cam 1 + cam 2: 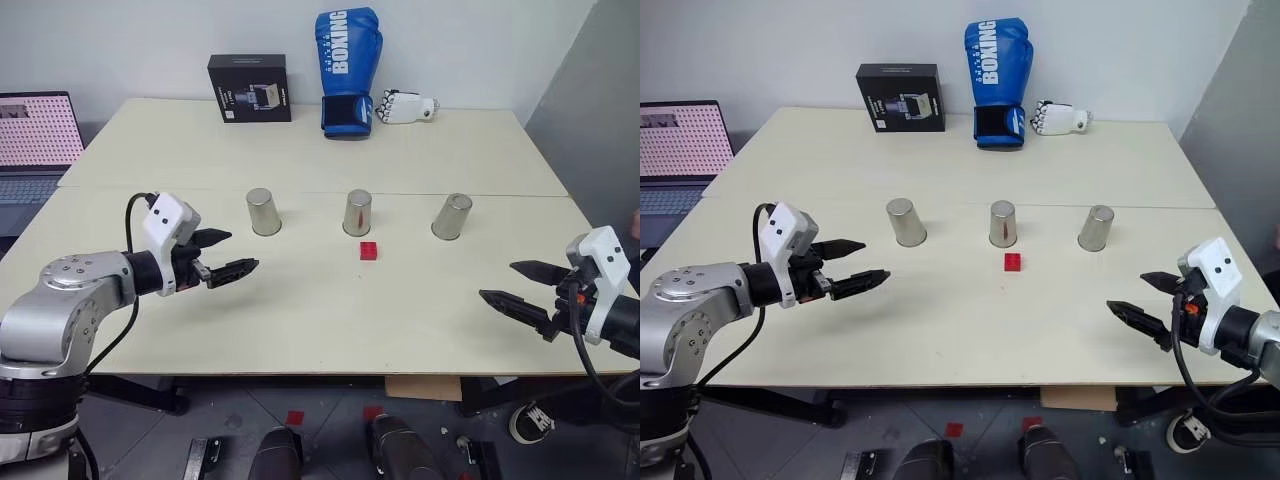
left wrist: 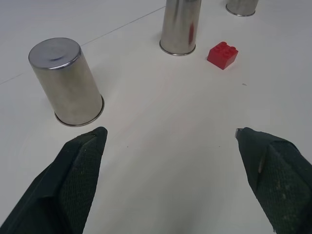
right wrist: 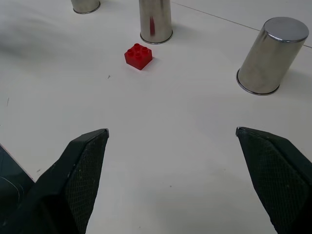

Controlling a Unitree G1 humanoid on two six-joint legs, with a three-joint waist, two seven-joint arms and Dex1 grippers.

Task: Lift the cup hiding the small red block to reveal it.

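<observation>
Three cups upside down in a row; small red block (image 1: 369, 250) exposed just near of middle cup (image 1: 358, 212). Left gripper (image 1: 225, 256) & right gripper (image 1: 520, 288) wide open, empty, flanking; left slightly nearer.

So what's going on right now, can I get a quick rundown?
Both pincers, left and right, open, empty, hovering. Small red block in plain sight before the middle cup. Nothing in the way.

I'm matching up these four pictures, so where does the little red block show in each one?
Left eye view: small red block, centre, before the middle cup.
Right eye view: centre.
Left wrist view: upper right.
Right wrist view: upper left.
Shared landmark: the middle cup, beside it.
</observation>
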